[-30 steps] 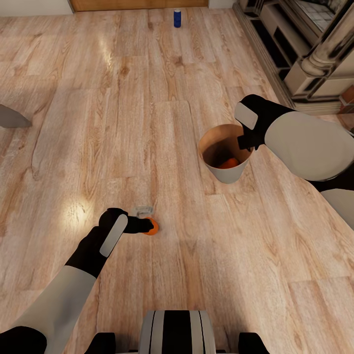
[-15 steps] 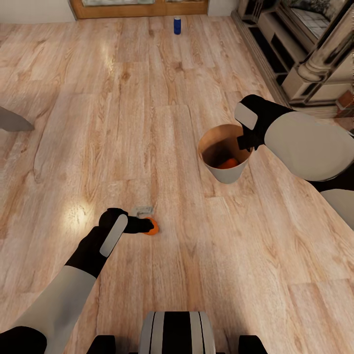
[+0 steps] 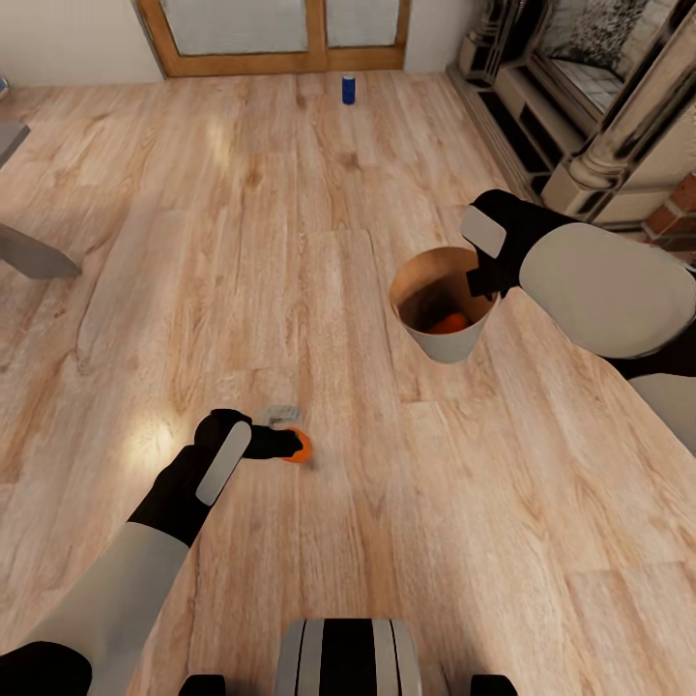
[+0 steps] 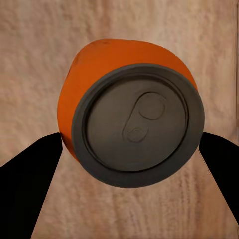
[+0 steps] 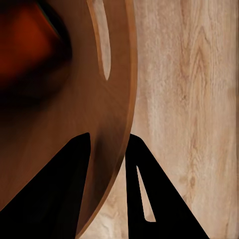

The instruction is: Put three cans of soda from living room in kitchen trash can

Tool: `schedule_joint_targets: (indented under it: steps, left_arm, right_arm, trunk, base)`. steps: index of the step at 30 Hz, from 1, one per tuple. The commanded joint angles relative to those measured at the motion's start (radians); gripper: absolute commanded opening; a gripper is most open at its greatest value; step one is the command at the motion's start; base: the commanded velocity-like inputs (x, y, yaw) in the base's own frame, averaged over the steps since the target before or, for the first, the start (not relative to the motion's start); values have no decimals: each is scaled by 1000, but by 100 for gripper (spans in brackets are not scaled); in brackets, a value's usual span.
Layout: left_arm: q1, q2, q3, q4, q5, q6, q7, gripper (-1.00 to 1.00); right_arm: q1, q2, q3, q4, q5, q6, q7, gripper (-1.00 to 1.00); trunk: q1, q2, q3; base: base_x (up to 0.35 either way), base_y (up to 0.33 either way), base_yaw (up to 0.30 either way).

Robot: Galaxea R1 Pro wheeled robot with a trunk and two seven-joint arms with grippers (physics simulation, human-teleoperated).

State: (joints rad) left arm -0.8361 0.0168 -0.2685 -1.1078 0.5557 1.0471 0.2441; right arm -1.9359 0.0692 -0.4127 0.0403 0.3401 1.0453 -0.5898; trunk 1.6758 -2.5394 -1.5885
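Left gripper [image 3: 290,446]: clamped on an orange can [image 4: 130,124], a finger on either side, held over the wood floor [image 3: 290,242].
Right gripper [image 3: 483,282]: pinching the rim of the trash can [image 3: 443,333], one finger inside the wall, one outside.
Trash can: carried off the floor, it seems, though the head view leaves that unsure; to the right of the left gripper.
Second orange can [image 3: 449,323]: lying inside the trash can.
Blue can [image 3: 348,88]: upright on the floor, well beyond the trash can, near the wood-framed door [image 3: 280,34].
Fireplace [image 3: 580,106]: right of the blue can.
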Motion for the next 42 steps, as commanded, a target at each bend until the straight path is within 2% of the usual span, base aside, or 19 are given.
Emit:
schedule_joint_targets:
  steps: [1,9,14,20,30,32,33,35,36,37,38,39,40,41,42]
  left_arm:
    - [0,0,0,0,0,0,0,-100]
    - [0,0,4,-1,0,0,-3,-100]
    - [0,0,5,-2,1,0,-5,-100]
    - [0,2,6,-1,3,0,-5,-100]
    - [-35,13,7,11,6,0,-6,-100]
    - [-39,34,8,8,9,0,-9,-100]
    - [-40,53,9,7,18,0,-12,-100]
    - [-42,74,10,7,39,0,-18,-100]
    - [-49,101,11,7,78,0,-26,-100]
    - [-62,138,11,9,133,0,-42,-100]
    - [-81,201,12,17,228,0,-77,-100]
    - [-89,241,11,30,285,0,-101,-100]
    - [-92,258,11,38,308,0,-113,-100]
    - [-96,285,11,50,343,0,-147,-100]
    - [-98,296,11,54,355,0,-167,-100]
  right_arm:
    - [3,0,7,0,7,2,1,-100]
    - [31,-4,6,-1,8,2,1,-100]
    - [88,-10,2,-5,8,2,3,-100]
    - [120,-11,1,-5,7,2,7,-100]
    - [187,-7,-3,-1,4,2,17,-100]
    - [193,-7,-3,-1,4,2,17,-100]
    - [198,-6,-3,0,4,2,17,-100]
    - [205,-5,-3,0,4,2,17,-100]
    - [210,-3,-3,0,4,2,18,-100]
    - [213,-2,-3,0,4,2,18,-100]
    - [217,-1,-3,1,4,2,18,-100]
    - [225,0,-3,1,4,2,18,-100]
    - [229,0,-3,1,4,2,18,-100]
    - [240,0,-3,0,4,2,19,-100]
    - [244,0,-3,0,4,2,19,-100]
  trunk:
    - [0,0,4]
    - [-4,2,35]
    - [-6,3,54]
    - [-9,5,77]
    - [-13,7,116]
    - [-14,8,124]
    - [-15,8,128]
    - [-16,8,135]
    - [-16,8,139]
    - [-17,9,143]
    - [-17,9,147]
    - [-17,9,151]
    - [-18,9,155]
    - [-18,10,159]
    - [-19,10,163]
  base:
    - [0,0,0]
    - [0,0,0]
    - [0,0,0]
    - [0,0,0]
    - [0,0,0]
    - [0,0,0]
    - [0,0,0]
    - [0,0,0]
    - [0,0,0]
    - [0,0,0]
    - [0,0,0]
    - [0,0,0]
    - [0,0,0]
    - [0,0,0]
    - [0,0,0]
